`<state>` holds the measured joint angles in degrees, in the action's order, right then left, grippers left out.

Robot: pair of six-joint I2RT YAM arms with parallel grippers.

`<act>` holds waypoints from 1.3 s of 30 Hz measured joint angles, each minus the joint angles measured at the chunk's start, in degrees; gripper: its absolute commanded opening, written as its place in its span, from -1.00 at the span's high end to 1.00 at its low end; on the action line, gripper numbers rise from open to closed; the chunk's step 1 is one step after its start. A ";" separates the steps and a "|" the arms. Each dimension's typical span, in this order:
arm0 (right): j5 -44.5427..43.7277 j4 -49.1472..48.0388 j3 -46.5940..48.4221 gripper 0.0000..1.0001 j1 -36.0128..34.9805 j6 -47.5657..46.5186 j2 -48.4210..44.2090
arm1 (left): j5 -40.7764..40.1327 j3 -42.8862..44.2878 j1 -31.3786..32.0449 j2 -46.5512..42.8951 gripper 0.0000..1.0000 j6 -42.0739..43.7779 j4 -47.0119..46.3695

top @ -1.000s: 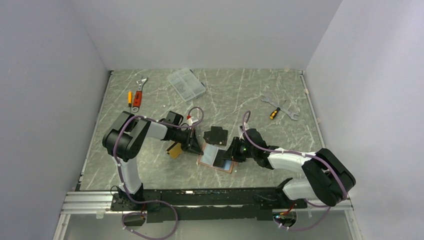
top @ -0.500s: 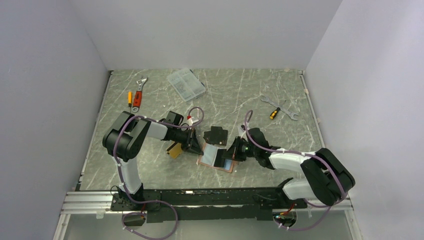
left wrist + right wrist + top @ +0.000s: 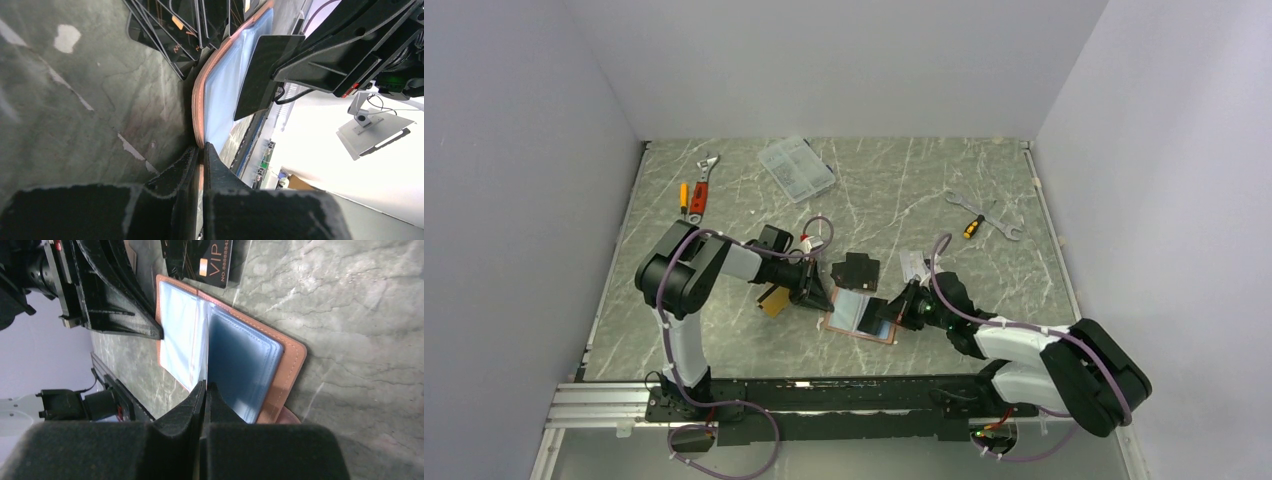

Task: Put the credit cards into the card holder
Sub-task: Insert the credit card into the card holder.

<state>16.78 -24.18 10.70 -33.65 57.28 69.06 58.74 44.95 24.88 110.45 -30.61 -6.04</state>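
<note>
The card holder (image 3: 831, 326) lies open on the table, salmon-pink outside (image 3: 289, 365) with pale-blue sleeves. My left gripper (image 3: 821, 298) is shut on its left cover edge (image 3: 198, 105), jaws pinched on the salmon rim. My right gripper (image 3: 887, 315) is shut on a thin credit card (image 3: 258, 75) that looks dark. It holds the card on edge over the sleeves, and in the right wrist view the card shows only as a thin line (image 3: 205, 372) between two sleeves. An orange-gold credit card (image 3: 772, 301) lies on the table, partly under the left arm.
A black flat pile printed VIP (image 3: 856, 270) lies just behind the holder. A clear compartment box (image 3: 796, 168) stands at the back. A wrench and a screwdriver (image 3: 971, 226) lie back right. A red adjustable wrench (image 3: 702, 190) lies back left.
The right gripper has closed on the card, and its wrist has swung right and nearer. The left arm keeps its hold on the holder.
</note>
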 measured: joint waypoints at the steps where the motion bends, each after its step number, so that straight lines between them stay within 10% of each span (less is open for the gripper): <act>1: -1.05 -0.15 -0.72 1.00 -0.20 0.50 -1.07 | 0.07 -0.04 0.15 0.07 0.79 -0.20 -0.24; 34: -2.43 -4.85 2.19 1.00 -2.16 -0.28 7.10 | 0.00 -0.37 0.76 0.04 0.65 -0.55 -1.62; 39: -1.22 -5.03 2.43 1.00 -2.08 -0.31 8.17 | 0.28 -0.37 0.83 -0.22 0.15 -0.70 -1.57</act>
<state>15.55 -29.21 13.13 -35.73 56.97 77.23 59.02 44.58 25.71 110.24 -31.31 -7.62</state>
